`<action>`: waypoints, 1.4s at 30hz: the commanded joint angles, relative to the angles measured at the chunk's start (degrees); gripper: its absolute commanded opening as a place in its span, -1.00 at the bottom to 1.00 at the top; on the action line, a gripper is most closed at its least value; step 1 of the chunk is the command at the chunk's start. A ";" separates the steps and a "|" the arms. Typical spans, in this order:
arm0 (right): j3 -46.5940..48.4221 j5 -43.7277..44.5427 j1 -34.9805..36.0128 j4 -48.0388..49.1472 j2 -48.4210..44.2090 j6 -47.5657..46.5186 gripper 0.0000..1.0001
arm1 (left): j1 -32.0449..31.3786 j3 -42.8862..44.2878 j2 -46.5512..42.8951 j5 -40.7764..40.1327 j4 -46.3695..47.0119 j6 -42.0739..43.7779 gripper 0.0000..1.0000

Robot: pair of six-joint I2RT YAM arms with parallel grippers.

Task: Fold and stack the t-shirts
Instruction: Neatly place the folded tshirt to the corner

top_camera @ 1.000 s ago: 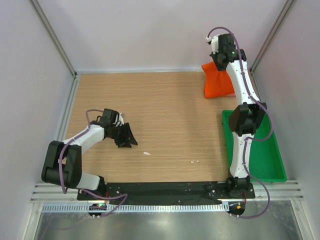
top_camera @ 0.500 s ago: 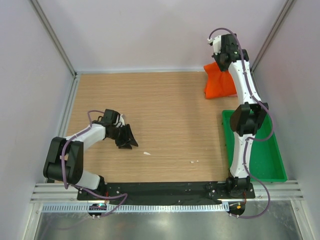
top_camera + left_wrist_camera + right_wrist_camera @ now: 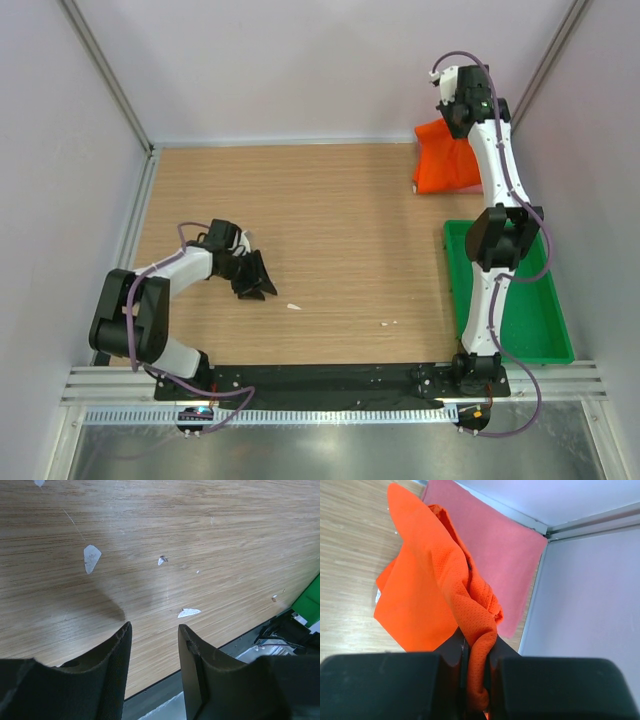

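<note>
Over the last second the right gripper (image 3: 476, 650) has moved sideways toward the far right corner of the wooden table (image 3: 330, 220). It takes a pinched ridge of the bright orange mesh short-sleeved t-shirt (image 3: 420, 595) with it. Its jaws are closed tight on that fold, and the cloth bunches between them and hangs down in a drape. In the overhead view the orange shirt (image 3: 445, 165) has shifted a little to the right with the arm, and its lower part trails on the table. The dull pink-red cloth t-shirt (image 3: 495, 555) lies flat beneath and behind it, against the back wall in the corner.

The left gripper (image 3: 153, 630) has barely moved. It sits low over the table near the left side, its jaws parted and nothing between them.

The movement suggests the orange shirt is being laid on top of the pink-red one, probably so they can be stacked. The pink-red shirt already looks folded. The green plastic tray (image 3: 535, 300) lies at the right.
</note>
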 commanded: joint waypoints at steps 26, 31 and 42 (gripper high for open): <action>4.96 -3.30 -7.30 21.75 13.29 1.57 -0.97 | 0.12 4.31 7.62 1.83 0.07 1.22 -0.15; 4.60 -2.69 -8.79 24.03 16.27 2.01 -0.24 | -0.14 5.37 9.29 1.66 -0.54 1.14 -0.16; 4.17 4.78 -10.90 24.67 7.85 10.35 1.00 | -2.95 6.25 4.39 -0.54 -1.25 -2.81 -0.15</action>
